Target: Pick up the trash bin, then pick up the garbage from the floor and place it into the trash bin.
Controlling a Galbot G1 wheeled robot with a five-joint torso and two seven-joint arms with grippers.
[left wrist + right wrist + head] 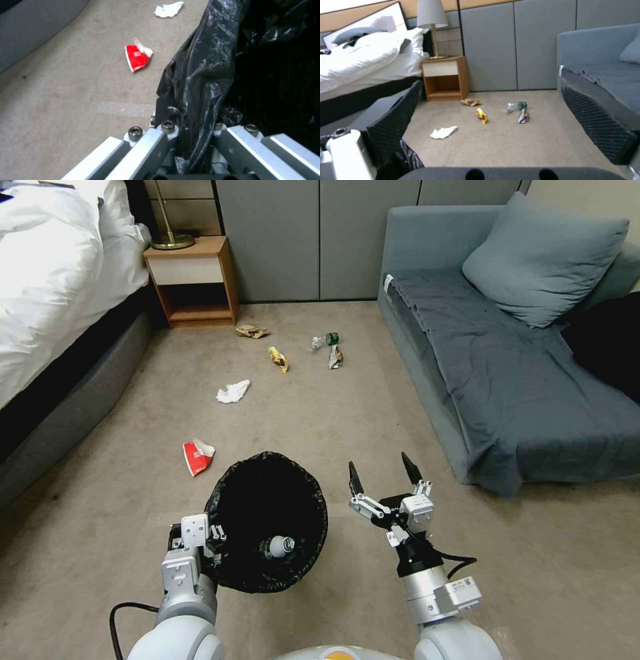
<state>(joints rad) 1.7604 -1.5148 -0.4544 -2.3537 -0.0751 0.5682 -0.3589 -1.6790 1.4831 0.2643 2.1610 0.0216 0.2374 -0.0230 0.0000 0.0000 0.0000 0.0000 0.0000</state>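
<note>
The trash bin, lined with a crinkly black bag, hangs just ahead of me with a small bottle lying inside. My left gripper is shut on its near left rim. Right of the bin, my right gripper is open and empty. Garbage lies on the carpet: a red carton beside the bin, a white tissue, a yellow wrapper, brown paper, a clear bottle and a foil wrapper.
A bed runs along the left, and a wooden nightstand stands at the back wall. A grey sofa fills the right side. Open carpet lies between them.
</note>
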